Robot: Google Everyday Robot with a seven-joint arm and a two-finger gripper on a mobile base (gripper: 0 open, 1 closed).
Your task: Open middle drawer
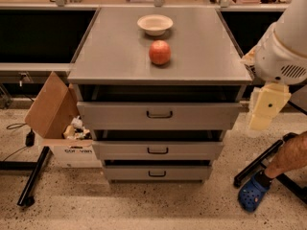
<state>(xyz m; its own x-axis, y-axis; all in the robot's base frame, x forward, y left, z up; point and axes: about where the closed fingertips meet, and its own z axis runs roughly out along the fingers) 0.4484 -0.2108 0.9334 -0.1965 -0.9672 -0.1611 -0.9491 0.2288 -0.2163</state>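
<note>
Grey surface (201, 56) is carrying one apple (159, 52) and one empty bowl (155, 24) above three drawers, the middle drawer (192, 150) included. The gripper (261, 118) is hanging at right, its openness impossible to tell.

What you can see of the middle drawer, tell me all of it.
The middle drawer is a wide, shallow grey drawer, metal by its look, second of three in the cabinet. Its flat front sits level, with a small dark bar handle at centre and a dark gap above. Nothing touches it; the claw hangs off to the cabinet's right, well apart.
</note>
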